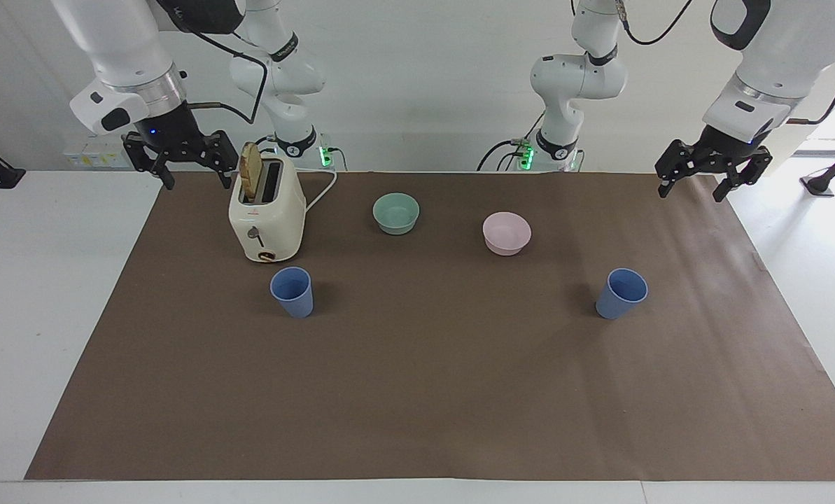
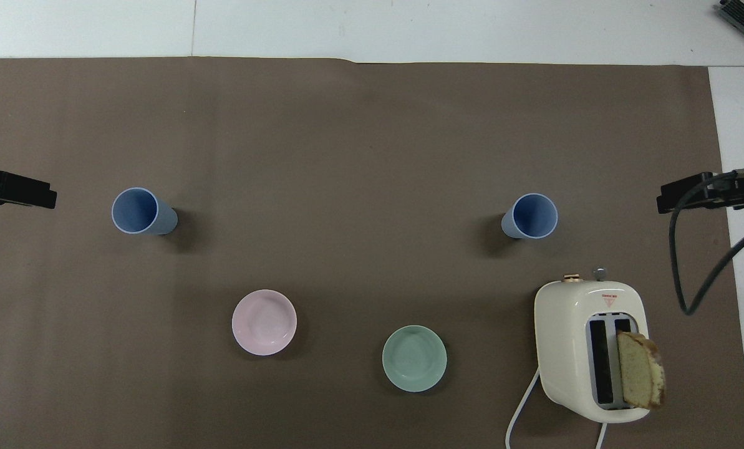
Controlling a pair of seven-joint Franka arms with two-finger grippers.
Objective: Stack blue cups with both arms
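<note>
Blue cup (image 1: 292, 292) just in front of toaster (image 1: 266, 217); right gripper (image 1: 192, 161), spread wide and empty, could clip the toaster reaching down. Second blue cup (image 1: 621, 293) stands well apart toward left arm's end; left gripper (image 1: 704, 180), spread wide, empty, may tip it.

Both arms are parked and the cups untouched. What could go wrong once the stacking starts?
The small matte blue tumbler toward the right arm's end stands close to the cream toaster; the open right gripper might clip it. The other blue tumbler is tall and narrow; the open left gripper may tip it.
</note>
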